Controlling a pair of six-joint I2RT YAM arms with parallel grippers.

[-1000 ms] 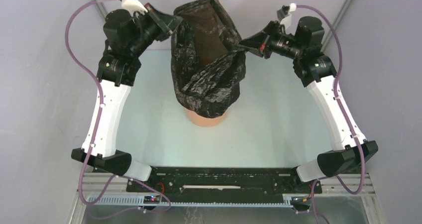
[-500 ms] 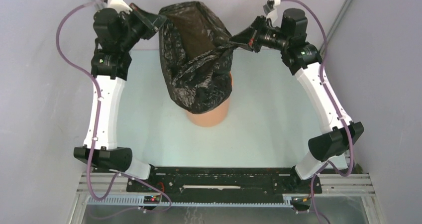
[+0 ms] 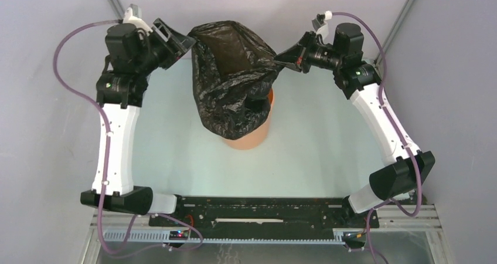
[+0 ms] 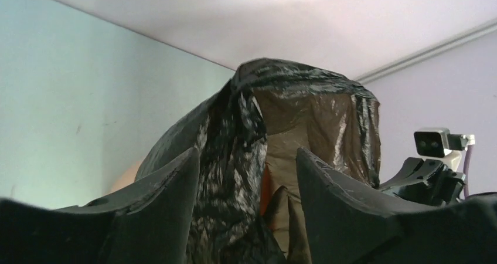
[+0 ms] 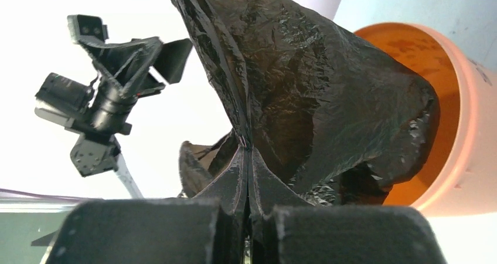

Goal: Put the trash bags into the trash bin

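The black trash bag hangs draped over the orange trash bin, its mouth held up and covering most of the bin's rim. My right gripper is shut on the bag's right edge; in the right wrist view its closed fingertips pinch a fold of the bag above the bin. My left gripper is at the bag's upper left edge with its jaws open. In the left wrist view the bag sits loose between the spread fingers.
The bin stands mid-table on the pale green surface. Grey walls close in on both sides and behind. The arm bases sit on the black rail at the near edge.
The left gripper has opened and let go of the bag's left edge. Both arms have shifted left and down, and the bag has sunk lower over the bin.
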